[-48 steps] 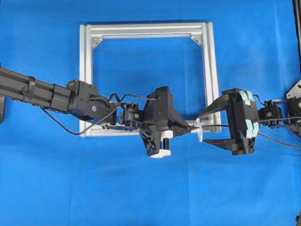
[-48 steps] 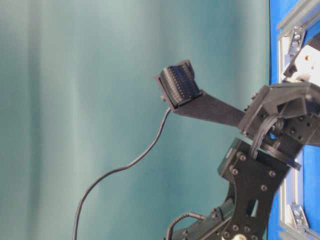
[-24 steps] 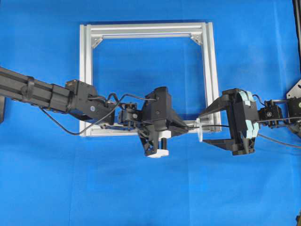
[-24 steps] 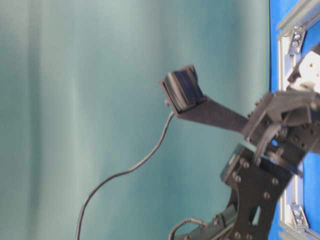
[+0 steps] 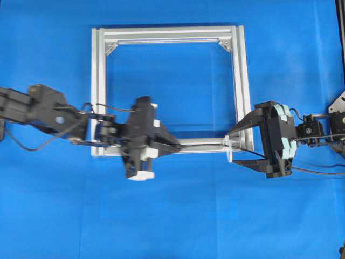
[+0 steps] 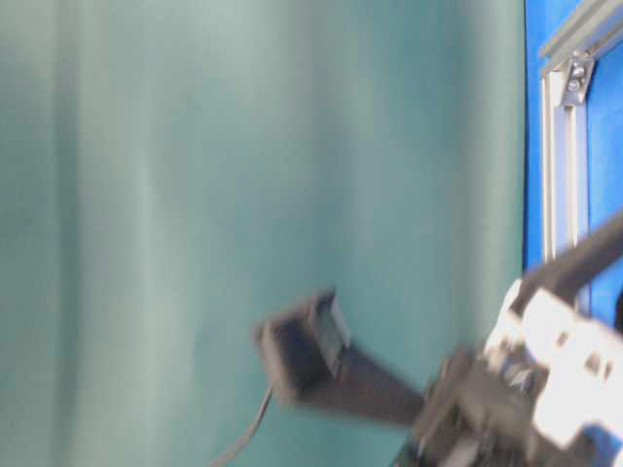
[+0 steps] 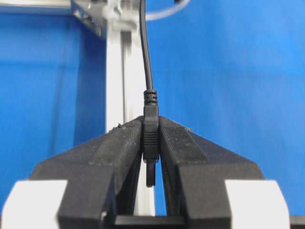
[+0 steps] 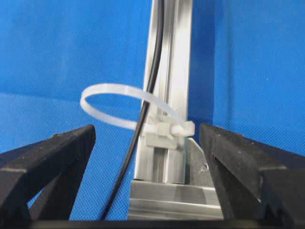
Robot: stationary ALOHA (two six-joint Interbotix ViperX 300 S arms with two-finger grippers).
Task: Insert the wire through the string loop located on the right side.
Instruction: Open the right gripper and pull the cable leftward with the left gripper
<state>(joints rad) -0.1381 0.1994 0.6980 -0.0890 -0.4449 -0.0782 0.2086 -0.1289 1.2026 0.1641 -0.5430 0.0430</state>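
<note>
A: Status, L side?
B: Left gripper [image 7: 151,157] is sitting clamped tight on the wire [image 7: 145,57], pinching its ribbed plug end between both fingers [image 7: 119,152]. The dark tip is poking back inside the jaws. In the overhead view that gripper [image 5: 171,146] is lying over the near bar of the silver frame [image 5: 170,33], approx. mid-bar.
A: Wire routing?
B: The wire [image 5: 202,144] is running from the L gripper rightward along the near bar, twd the near-right corner. In the R wrist view the wire [image 8: 153,71] is passing thru the string loop [image 8: 114,107] and dropping out toward the camera.
A: Loop position?
B: The string loop [image 5: 228,148] is sitting at the frame's near-right corner, fastened to the bar w/ a small whitish clip. It is standing out to one side of the bar.
A: R side?
B: Right gripper [image 5: 237,147] is standing wide open, holding nothing, one finger [image 8: 45,167] on either side of the loop, not touching it.
A: Surface?
B: Blue bench [image 5: 172,216] is carrying the frame. Table-level view is too blurred to read.
</note>
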